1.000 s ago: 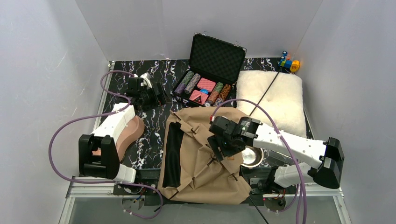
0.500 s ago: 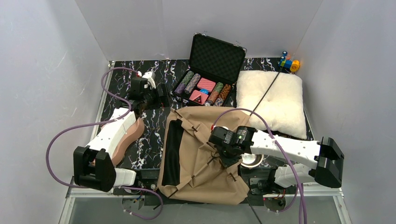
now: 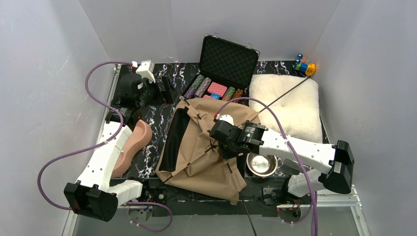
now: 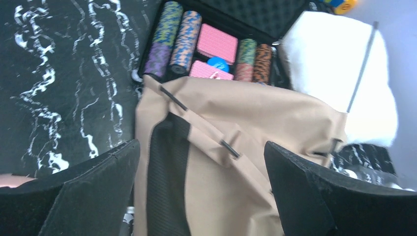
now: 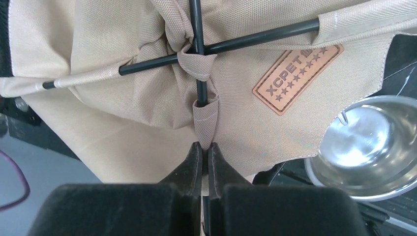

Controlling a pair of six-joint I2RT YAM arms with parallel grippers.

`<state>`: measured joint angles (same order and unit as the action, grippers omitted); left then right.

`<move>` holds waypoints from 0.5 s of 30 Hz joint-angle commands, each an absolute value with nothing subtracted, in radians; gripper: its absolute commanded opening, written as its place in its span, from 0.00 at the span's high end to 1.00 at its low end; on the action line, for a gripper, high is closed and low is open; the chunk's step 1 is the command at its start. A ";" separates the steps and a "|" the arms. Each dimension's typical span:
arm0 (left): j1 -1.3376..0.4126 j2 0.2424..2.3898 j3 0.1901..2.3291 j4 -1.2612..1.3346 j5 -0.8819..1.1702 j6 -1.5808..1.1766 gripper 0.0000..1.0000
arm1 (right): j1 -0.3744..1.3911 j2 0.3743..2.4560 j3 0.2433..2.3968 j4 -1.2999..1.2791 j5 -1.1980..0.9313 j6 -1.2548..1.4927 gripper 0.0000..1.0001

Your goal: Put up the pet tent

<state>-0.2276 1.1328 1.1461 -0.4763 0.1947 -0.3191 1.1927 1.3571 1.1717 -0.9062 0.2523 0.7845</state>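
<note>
The pet tent [image 3: 196, 147] lies crumpled in the middle of the table, tan canvas with a dark entrance [image 3: 173, 142] on its left side. Thin black poles cross in its fabric sleeves [image 5: 196, 49], beside a brown label [image 5: 297, 78]. One pole [image 3: 285, 93] sticks out over the white cushion. My right gripper [image 3: 223, 142] sits on the tent's middle, and in the right wrist view it [image 5: 202, 146] is shut on a pole inside its sleeve. My left gripper [image 3: 162, 88] hovers at the back left, wide open [image 4: 200, 147], looking down on the tent [image 4: 255, 118].
An open poker chip case [image 3: 228, 61] stands at the back, touching the tent's far edge. The fluffy white cushion [image 3: 290, 105] lies at the right, with a small toy [image 3: 304, 66] behind it. A steel bowl [image 3: 260, 164] sits under my right arm. A pink curved piece [image 3: 130, 145] lies at the left.
My right gripper shut on the pole sleeve and pulled the tent left and back, uncovering more of the bowl. My left arm rose, still open.
</note>
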 commanded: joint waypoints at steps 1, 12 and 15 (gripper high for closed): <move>-0.226 1.089 1.211 -0.550 0.329 -0.305 0.02 | 1.192 1.402 1.293 -0.848 0.410 0.780 0.99; -0.226 1.042 1.311 -0.713 0.344 -0.255 0.02 | 1.185 1.434 1.417 -0.915 0.583 0.781 0.99; -0.226 1.029 1.342 -0.750 0.330 -0.262 0.02 | 1.155 1.412 1.400 -0.872 0.581 0.752 0.99</move>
<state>-0.2276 1.0714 1.2743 -0.6678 0.3302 -0.2798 1.1854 1.4620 1.3697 -0.9138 0.4973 0.7773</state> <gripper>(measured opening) 0.981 0.043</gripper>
